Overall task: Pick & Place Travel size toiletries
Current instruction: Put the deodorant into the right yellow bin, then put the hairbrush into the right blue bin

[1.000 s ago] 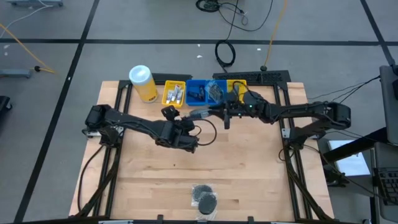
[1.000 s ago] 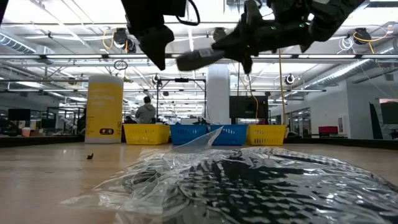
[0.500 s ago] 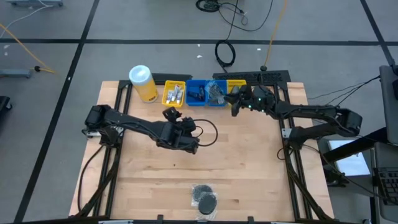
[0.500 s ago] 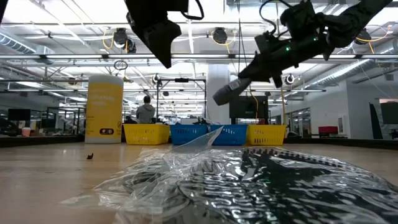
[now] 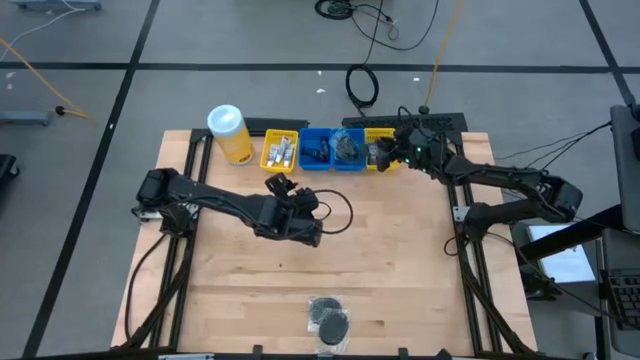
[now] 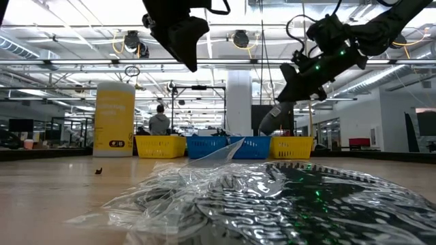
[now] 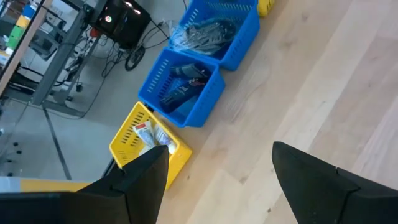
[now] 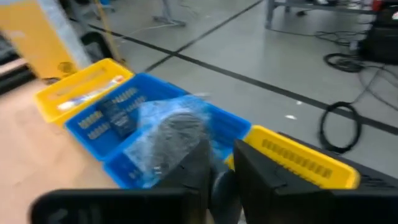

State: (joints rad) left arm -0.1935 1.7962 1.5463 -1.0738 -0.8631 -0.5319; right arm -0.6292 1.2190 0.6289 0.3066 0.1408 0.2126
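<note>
My right gripper is over the far bins, by the right yellow bin, and is shut on a dark grey oval bottle. Its wrist view shows the bottle between the fingers. My left gripper hangs open above the middle of the table, and its wrist view shows nothing between the fingers. White tubes lie in the left yellow bin. Dark items lie in the two blue bins. Black round puffs in a clear bag lie at the near edge. My right gripper pinches the grey bottle by its upper end between its two fingers. The fingers come from the table's right, slanting slightly down. The bottle hangs slantwise below them, clear of the table and the bins.
A tall yellow canister with a white lid stands at the far left beside the bins. The crumpled clear bag fills the foreground of the low view. Bare wood lies between the bins and the bag.
My right gripper has carried the grey bottle from the table's middle toward the far right, to the right yellow bin. The bottle, level a second ago, now slants downward.
</note>
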